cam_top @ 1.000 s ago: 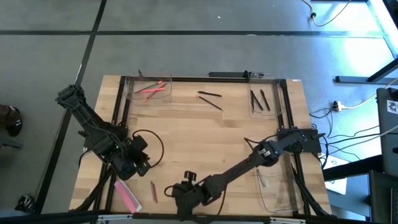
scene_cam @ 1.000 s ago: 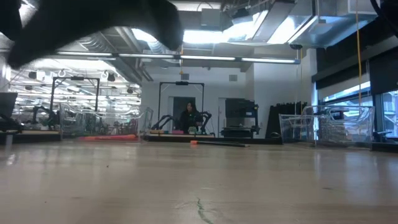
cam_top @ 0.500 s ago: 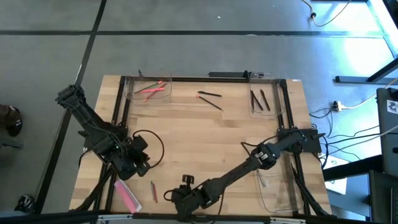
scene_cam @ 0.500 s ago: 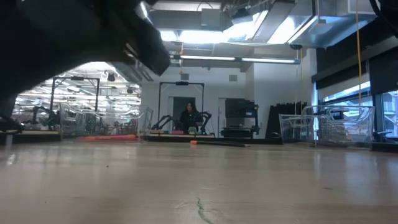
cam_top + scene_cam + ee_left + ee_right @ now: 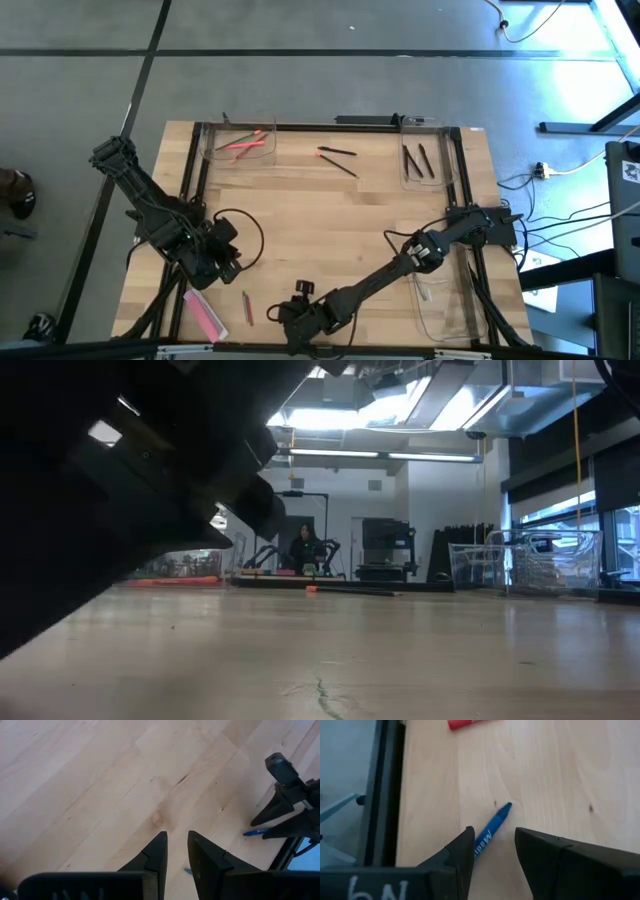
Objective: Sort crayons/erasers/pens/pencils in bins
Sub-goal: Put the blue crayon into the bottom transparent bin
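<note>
grey floor, bright ceiling lights

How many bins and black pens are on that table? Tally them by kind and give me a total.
bins: 3, far left, far right, near right
black pens: 4, two in the far right bin, two loose on the wood
Total: 7

Bare table mid-span; right arm apparently crosses the front.

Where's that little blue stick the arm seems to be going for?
The blue stick lies on the bare wood at the table's near edge, between the right gripper's open fingers. The black frame rail runs alongside it, and a red stick lies just beyond.
</note>
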Motion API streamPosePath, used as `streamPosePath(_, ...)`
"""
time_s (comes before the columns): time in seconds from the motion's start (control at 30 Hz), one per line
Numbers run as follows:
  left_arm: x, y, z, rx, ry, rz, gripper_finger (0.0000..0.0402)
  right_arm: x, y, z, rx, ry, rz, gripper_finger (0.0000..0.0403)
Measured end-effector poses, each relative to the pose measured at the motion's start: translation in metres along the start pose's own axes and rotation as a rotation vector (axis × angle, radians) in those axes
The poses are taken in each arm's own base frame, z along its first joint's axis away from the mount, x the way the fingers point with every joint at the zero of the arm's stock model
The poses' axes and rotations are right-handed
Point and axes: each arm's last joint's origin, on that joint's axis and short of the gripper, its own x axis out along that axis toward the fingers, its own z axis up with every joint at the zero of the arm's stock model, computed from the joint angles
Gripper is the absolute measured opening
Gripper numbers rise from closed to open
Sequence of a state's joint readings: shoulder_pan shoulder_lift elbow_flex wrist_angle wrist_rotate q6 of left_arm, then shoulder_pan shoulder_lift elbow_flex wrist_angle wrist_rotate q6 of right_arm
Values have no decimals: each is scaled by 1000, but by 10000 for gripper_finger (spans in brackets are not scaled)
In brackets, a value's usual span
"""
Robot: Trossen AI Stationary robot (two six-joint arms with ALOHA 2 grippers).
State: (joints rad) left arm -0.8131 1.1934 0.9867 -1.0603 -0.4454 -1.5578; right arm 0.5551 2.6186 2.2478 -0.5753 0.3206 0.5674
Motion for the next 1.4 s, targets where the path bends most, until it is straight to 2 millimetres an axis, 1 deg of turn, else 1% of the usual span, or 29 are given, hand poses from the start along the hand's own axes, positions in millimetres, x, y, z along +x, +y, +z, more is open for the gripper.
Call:
streamPosePath(0.27,0,0,0,0,0,0,69,5,-3,-8,-41,14,-16,142)
streamPosePath(0.6,0,0,0,-2,0,0,69,7,-11,-4,-177,41,-1,140)
streamPosePath(1.1,0,0,0,-2,0,0,69,9,-16,-3,-227,63,9,49)
streamPosePath(1.27,0,0,0,-2,0,0,69,10,-20,-1,-220,72,21,34)
streamPosePath(1.4,0,0,0,-2,0,0,69,11,-22,1,-215,77,27,35)
